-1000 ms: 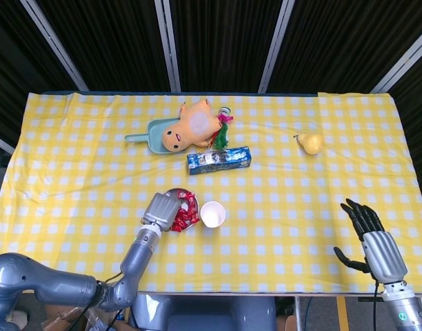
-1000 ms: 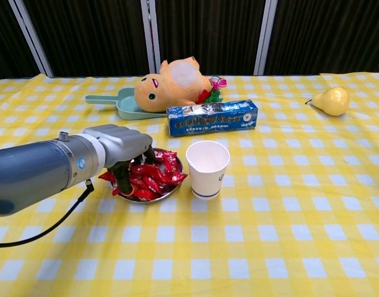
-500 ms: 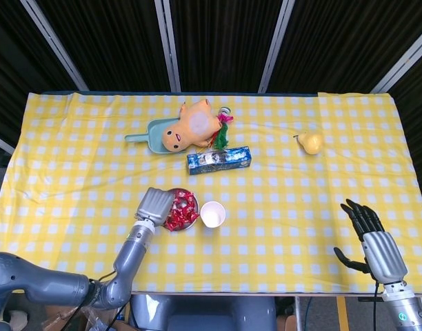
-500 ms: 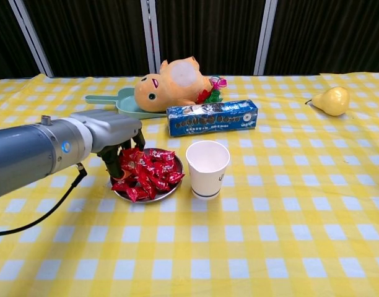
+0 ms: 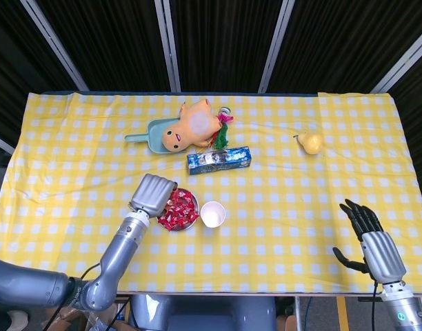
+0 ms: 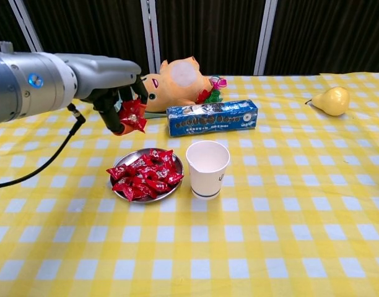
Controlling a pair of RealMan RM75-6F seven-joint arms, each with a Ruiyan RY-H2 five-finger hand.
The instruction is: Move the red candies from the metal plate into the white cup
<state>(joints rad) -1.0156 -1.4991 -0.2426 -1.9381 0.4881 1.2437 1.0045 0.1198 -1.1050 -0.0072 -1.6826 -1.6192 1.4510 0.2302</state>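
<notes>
A table covered with a yellow-and-white checked cloth fills both camera views, with dark curtains behind it.

Near the middle of the table sits a shallow round metal plate heaped with red wrapped candies. Just to its right, close beside but apart from it, stands a white paper cup, upright; nothing can be seen inside it.

The robot's left hand, grey metal with dark fingers, is raised above the table, over the left and far side of the plate. Its fingers are curled down around a small bunch of red wrapped candies, which hangs in the air clear of the plate. In the overhead view the same hand covers the left edge of the plate.

The robot's right hand is at the near right edge of the table, far from the plate and cup. Its dark fingers are spread apart and it holds nothing.

Farther back lies a blue rectangular box on its long side. Behind that, an orange plush animal toy rests on a pale green plastic scoop, with a small pink and green item at its right. A yellow pear lies far right.
</notes>
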